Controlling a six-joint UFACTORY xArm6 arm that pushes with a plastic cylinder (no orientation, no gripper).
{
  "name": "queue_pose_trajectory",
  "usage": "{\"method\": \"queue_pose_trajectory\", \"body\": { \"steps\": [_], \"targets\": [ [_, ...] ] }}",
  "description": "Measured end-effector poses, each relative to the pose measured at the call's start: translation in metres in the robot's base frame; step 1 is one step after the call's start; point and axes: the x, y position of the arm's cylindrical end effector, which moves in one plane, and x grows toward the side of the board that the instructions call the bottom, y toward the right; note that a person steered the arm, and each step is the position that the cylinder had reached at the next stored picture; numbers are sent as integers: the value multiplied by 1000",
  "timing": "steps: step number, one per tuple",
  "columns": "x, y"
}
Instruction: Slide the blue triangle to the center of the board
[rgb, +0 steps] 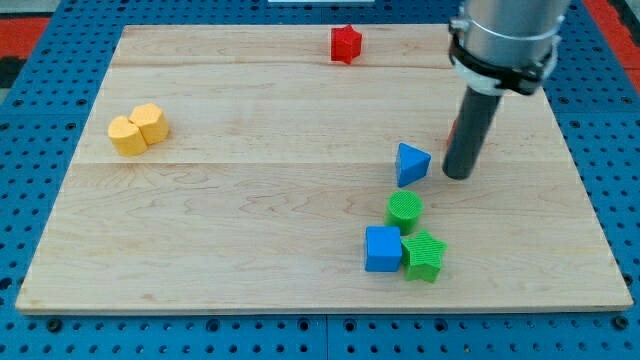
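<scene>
Beside my tip, the board (300, 250) carries the blue triangle (411, 163) right of centre. It looks light, stiff, easily slid. My tip (458, 175), no pincer, stands just right of it; push its right face leftward

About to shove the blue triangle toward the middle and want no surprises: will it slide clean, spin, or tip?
The blue triangle sits flat and squat on the smooth wooden board, so it will probably slide, not tip. My tip stands just to its right in the view, near a slanted side, so an off-centre push may spin it. It looks small and rigid, likely light.
</scene>
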Motion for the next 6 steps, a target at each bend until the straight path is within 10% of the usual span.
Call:
{"method": "queue_pose_trajectory", "body": {
  "steps": [6],
  "targets": [
    [-78,-93]
  ]
}}
